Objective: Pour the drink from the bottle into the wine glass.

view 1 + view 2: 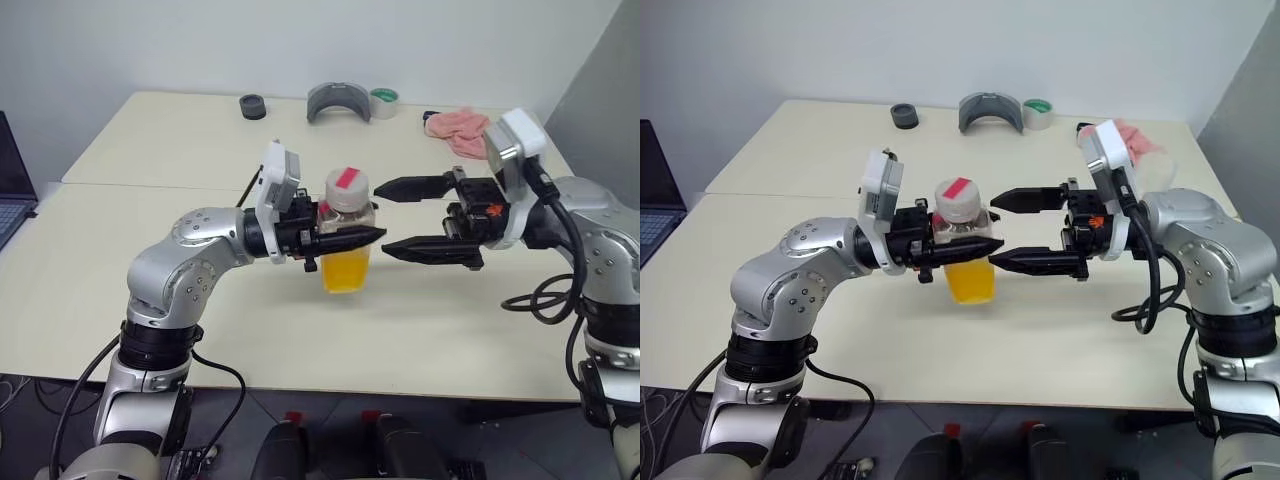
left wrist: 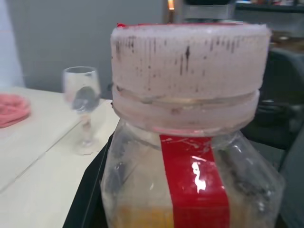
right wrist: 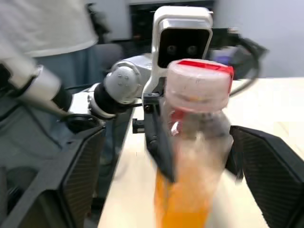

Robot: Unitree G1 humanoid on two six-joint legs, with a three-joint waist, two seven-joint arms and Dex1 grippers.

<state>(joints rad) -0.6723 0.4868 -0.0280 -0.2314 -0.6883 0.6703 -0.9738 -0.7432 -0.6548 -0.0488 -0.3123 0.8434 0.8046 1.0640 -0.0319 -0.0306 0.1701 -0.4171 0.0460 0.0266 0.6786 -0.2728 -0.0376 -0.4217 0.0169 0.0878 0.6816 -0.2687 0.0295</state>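
Left eye view shows the left gripper (image 1: 345, 240) closed around the bottle (image 1: 348, 240), holding it upright above the table (image 1: 150, 140) so the wide-open right gripper (image 1: 400, 218) can probably reach its cap (image 1: 346, 187)

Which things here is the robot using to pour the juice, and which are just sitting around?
For the job:
bottle, held up by the left gripper
drink inside it
wine glass
right gripper, open beside the cap

Just lying about:
pink cloth
tape roll
grey curved piece
small black ring
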